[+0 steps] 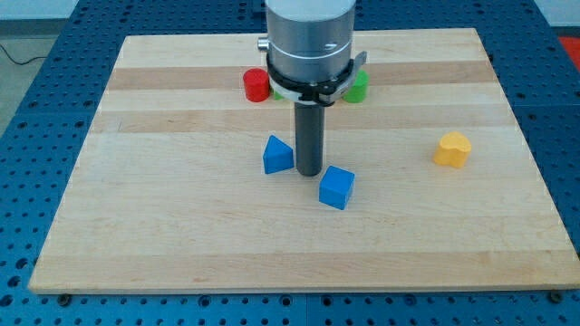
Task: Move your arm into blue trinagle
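Note:
The blue triangle block lies near the board's middle, a little to the view's left. My tip stands just to its right, close to its right edge or touching it; I cannot tell which. A blue cube lies just below and to the right of my tip. The rod rises from the tip to the arm's grey cylinder at the view's top.
A red cylinder lies at the upper left of the arm. A green block shows partly behind the arm at the upper right. A yellow block lies at the view's right. The wooden board sits on a blue perforated table.

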`<action>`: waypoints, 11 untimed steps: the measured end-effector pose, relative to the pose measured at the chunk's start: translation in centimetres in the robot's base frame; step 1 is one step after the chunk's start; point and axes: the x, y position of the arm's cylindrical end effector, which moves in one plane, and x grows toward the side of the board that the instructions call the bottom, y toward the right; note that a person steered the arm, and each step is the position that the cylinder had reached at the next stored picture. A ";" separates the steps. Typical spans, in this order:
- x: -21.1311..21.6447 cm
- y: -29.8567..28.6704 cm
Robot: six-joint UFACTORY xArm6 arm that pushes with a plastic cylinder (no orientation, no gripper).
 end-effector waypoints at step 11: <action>-3.8 0.1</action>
